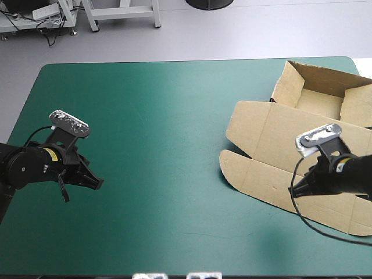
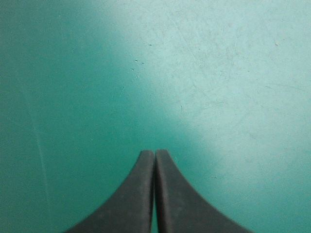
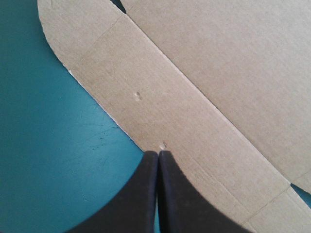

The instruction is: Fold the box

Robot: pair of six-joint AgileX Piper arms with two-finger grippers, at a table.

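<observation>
The brown box (image 1: 273, 139) lies as an open tray, lid flat, by the teal-green table's (image 1: 174, 116) right edge. The right gripper (image 1: 293, 190), clenched empty, points over the lid's flap edge. The left gripper (image 1: 97, 183), likewise clenched, is well apart near the left edge.

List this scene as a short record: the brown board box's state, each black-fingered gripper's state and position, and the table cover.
Box: brown cut-board box, at the table's right side; far part raised into an open tray, lid flat.
Left gripper: left gripper shut, empty, over bare cover at the table's left.
Right gripper: right gripper shut, tips at the edge of the flat lid's flap; contact unclear.
Table: teal-green cover.
</observation>
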